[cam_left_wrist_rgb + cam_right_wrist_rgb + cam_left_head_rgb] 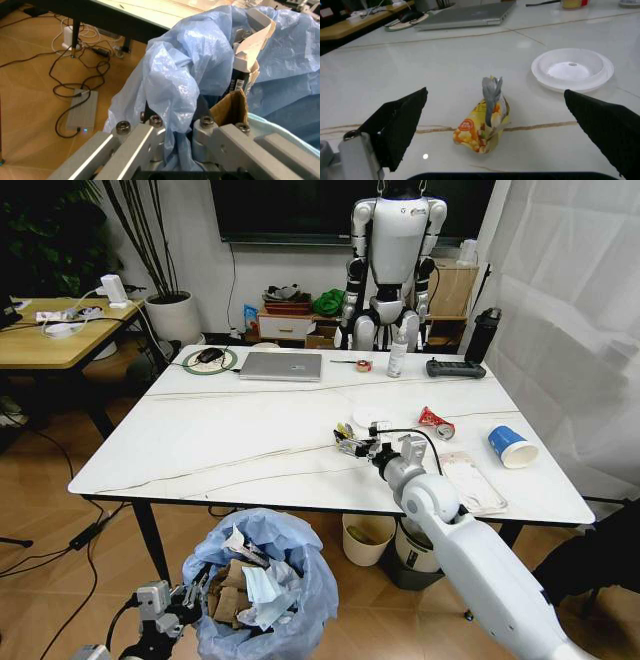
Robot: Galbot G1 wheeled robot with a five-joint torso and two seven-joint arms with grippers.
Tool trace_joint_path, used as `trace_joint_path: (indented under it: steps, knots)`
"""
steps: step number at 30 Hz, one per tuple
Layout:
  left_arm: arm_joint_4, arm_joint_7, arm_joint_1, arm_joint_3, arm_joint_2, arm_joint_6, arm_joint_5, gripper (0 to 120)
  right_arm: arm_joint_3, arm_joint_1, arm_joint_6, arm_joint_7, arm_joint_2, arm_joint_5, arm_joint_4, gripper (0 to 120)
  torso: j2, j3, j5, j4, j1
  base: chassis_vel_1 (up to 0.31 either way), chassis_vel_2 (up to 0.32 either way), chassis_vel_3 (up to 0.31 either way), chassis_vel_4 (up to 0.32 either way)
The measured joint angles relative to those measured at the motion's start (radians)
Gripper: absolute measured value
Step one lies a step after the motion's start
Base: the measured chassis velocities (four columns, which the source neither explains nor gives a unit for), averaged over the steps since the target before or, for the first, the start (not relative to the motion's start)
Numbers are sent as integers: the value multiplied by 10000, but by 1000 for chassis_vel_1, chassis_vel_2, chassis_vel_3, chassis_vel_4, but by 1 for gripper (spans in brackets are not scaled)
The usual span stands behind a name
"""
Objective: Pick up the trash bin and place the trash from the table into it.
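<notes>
The trash bin point(262, 585), lined with a puffy light-blue bag point(200, 63), is held low in front of the table's near edge. It holds cardboard point(231, 108), paper and a face mask. My left gripper point(185, 600) point(175, 123) is shut on its bagged rim. Over the table point(200, 450), my right gripper point(352, 443) point(495, 95) is open, its black fingers point(402, 123) on either side of a yellow snack wrapper point(482, 125). More trash lies nearby: a white plate point(372, 418) point(572, 69), a crushed red can point(436, 421), a blue-white cup point(512, 447) and a white packet point(472, 480).
At the table's far side are a grey laptop point(281, 366), a spray bottle point(398, 355), a black bottle point(482, 335) and a controller point(455, 368). A humanoid robot point(395, 260) stands behind. Two other bins point(367, 538) sit under the table. A wooden desk point(50, 345) is at left.
</notes>
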Motion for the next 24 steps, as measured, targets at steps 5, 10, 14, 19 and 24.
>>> trace_joint_path:
  steps: [5, 10, 14, 19, 24]
  knots:
    - [3, 2, -11, 14, -75, -1, 48, 1, -101, 281, -95, -195, 195, -60, -677, 88, 0, 0, 1, 0, 0, 0, 0, 0, 0]
    - [-27, 4, -11, -3, -79, -3, 49, 1, -187, 375, -94, -240, 199, -122, -917, 72, 0, 0, 1, 0, 0, 0, 0, 0, 0]
    - [-28, 4, -38, -12, -78, -4, 49, 1, -204, 371, -94, -263, 153, -125, -918, 57, 0, 0, 1, -1, -1, 0, 0, 0, 0]
    - [-18, 4, -84, 18, -83, -4, 49, 1, -270, 298, -87, -263, 82, -169, -901, 41, 0, 0, 1, -1, -1, 0, 0, 0, 0]
    - [15, 4, -109, 19, -56, -4, 46, 1, -350, 220, -73, -266, -5, -270, -852, 21, 0, 0, 1, 0, -1, 0, 0, 0, 0]
